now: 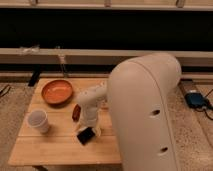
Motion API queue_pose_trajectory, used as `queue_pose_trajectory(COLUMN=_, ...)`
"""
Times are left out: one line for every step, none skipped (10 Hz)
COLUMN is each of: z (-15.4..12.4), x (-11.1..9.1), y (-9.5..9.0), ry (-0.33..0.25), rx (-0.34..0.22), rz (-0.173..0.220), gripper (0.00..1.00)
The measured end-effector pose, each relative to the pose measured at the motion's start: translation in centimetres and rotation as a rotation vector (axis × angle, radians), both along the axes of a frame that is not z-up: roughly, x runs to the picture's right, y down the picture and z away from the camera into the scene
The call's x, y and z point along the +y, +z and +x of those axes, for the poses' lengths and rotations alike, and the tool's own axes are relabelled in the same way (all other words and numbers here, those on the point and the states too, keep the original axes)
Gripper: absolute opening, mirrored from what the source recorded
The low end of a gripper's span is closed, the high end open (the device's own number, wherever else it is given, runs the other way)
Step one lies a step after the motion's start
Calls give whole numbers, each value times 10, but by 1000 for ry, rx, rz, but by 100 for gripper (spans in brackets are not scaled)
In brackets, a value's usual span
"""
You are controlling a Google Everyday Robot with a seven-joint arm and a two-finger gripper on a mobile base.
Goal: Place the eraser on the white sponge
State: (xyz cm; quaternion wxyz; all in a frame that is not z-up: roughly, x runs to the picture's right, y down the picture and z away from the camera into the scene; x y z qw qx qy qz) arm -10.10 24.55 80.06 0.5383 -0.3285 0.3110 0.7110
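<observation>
Orange bowl (pixel 56 91), white cup (pixel 38 120), slim red-brown object (pixel 76 112) on wooden table (pixel 55 147)

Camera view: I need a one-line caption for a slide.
Robot gripper poised over a flat black rectangular eraser on a wooden table, with a white cup and orange bowl nearby.

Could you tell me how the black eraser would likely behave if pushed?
The eraser lies flat on the table, so it would probably slide, not roll or tip. Its blocky shape suggests it is stiff. The gripper is right at its far edge.
</observation>
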Motion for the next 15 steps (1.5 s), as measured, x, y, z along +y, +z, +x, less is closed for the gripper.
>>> queue_pose_trajectory(z=0, x=1, y=1, ry=1, rx=0, rz=-1, gripper=80)
queue_pose_trajectory(z=0, x=2, y=2, ry=0, rx=1, rz=-3, gripper=80)
queue_pose_trajectory(z=-1, x=3, y=2, ry=-3, rx=1, rz=-7, gripper=78)
queue_pose_trajectory(z=-3, x=3, y=3, ry=-6, rx=-1, rz=-9, gripper=73)
queue_pose_trajectory(z=-4, x=5, y=3, ry=-18, rx=-2, rz=-17, gripper=61)
queue_pose_trajectory(z=-5, x=6, y=4, ry=-26, rx=-3, rz=-23, gripper=50)
queue_pose_trajectory(z=-5, x=7, y=4, ry=-30, rx=-5, rz=-26, gripper=41)
queue_pose_trajectory(z=-5, x=7, y=4, ry=-35, rx=-7, rz=-28, gripper=33)
queue_pose_trajectory(z=-6, x=7, y=4, ry=-46, rx=-10, rz=-29, gripper=20)
queue_pose_trajectory(z=-7, x=7, y=4, ry=-58, rx=-11, rz=-29, gripper=10)
queue_pose_trajectory(z=-7, x=2, y=4, ry=-74, rx=-12, rz=-21, gripper=3)
queue_pose_trajectory(z=-10, x=-5, y=2, ry=-96, rx=-16, rz=-11, gripper=0)
queue_pose_trajectory(z=-12, x=-19, y=-5, ry=-122, rx=-27, rz=12, gripper=0)
queue_pose_trajectory(z=-12, x=-31, y=-11, ry=-139, rx=-35, rz=30, gripper=0)
queue_pose_trajectory(z=-13, x=-47, y=-22, ry=-164, rx=-48, rz=57, gripper=0)
